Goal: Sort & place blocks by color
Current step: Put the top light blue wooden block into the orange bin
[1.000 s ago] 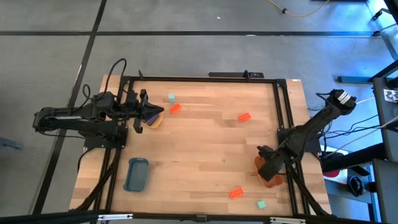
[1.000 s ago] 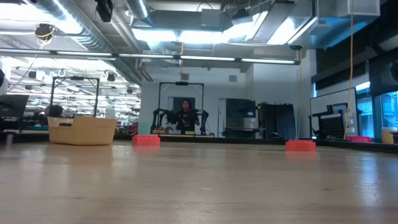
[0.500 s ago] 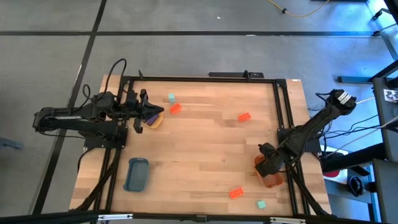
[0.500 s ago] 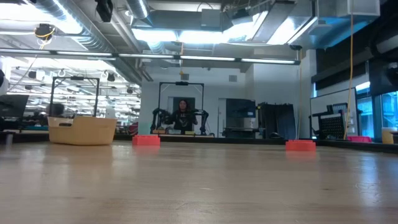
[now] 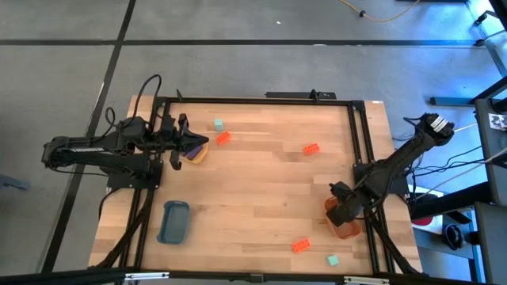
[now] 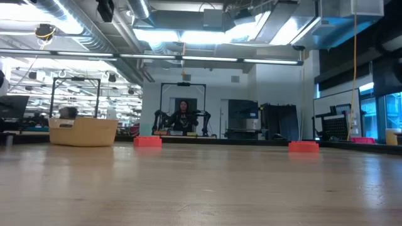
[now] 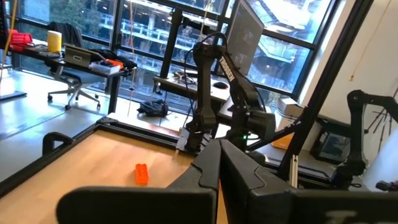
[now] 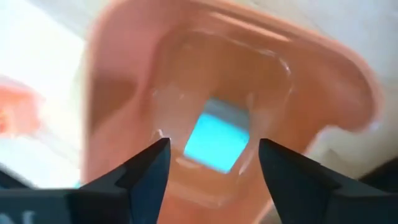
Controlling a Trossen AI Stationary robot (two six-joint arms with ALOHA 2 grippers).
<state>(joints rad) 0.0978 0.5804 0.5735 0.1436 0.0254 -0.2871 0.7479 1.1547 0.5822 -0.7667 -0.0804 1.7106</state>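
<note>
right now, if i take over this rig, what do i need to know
Right gripper: open over the orange tray at the table's right edge; no block between its fingers.
Left gripper: at the yellow tray, a purple shape just under it; grip unclear.
Loose on the table: three orange-red blocks and two teal blocks.
Blue tray: looks empty.
Left: sort those five.

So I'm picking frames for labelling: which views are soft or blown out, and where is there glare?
Right wrist view: the orange tray and the mint-teal block lying in it are blurred, with white washout along one side. Low view: the bare table fills the lower half without detail, and the ceiling lights glare. Left wrist view: bright windows behind, the orange-red block sharp. High view: evenly lit.
</note>
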